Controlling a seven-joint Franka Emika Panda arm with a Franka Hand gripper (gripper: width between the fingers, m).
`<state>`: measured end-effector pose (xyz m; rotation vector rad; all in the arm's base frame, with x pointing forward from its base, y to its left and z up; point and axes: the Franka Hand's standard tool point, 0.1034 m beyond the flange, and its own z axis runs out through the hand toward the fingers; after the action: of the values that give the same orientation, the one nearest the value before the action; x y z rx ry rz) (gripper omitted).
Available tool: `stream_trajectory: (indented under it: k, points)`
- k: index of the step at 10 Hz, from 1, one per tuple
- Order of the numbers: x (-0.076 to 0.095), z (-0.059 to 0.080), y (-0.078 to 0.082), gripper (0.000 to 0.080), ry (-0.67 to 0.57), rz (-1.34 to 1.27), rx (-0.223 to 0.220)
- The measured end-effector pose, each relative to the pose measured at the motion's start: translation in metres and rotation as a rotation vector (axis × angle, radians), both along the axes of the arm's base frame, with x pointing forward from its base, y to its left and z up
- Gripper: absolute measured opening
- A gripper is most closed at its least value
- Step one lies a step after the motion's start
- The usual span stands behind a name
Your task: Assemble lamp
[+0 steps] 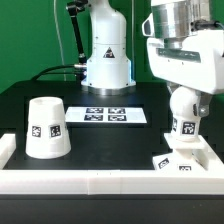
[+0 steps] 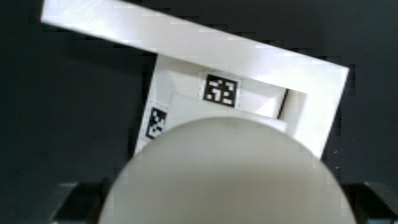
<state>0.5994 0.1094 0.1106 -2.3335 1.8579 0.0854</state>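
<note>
The bulb [image 1: 185,112] stands upright on its stem over the small square base [image 1: 178,160] at the exterior view's right, near the white corner wall. My gripper [image 1: 186,98] comes down from above and is shut on the bulb's round top. In the wrist view the bulb [image 2: 222,175] fills the foreground between the dark fingers [image 2: 71,203], and the tagged base [image 2: 222,92] lies beneath it. Whether the stem sits in the base is hidden. The cone shade [image 1: 47,128] stands alone at the exterior view's left, wide end down.
The marker board [image 1: 108,115] lies flat at the middle back of the black table. A white wall [image 1: 100,181] runs along the front edge and turns up at the right corner [image 2: 178,40]. The robot's base [image 1: 106,55] stands behind.
</note>
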Motion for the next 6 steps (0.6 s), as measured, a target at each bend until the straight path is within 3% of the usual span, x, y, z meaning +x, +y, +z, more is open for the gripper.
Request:
stream_trajectory:
  k: [3, 5, 6]
  points:
    - [0.0003, 0.0003, 0.0016, 0.058, 0.009, -0.07, 0.011]
    - [-0.001, -0.0001, 0.0037, 0.0687, -0.006, 0.063, -0.003]
    - [-0.0029, 0.0004, 0.0079, 0.0696, -0.001, 0.121, -0.005]
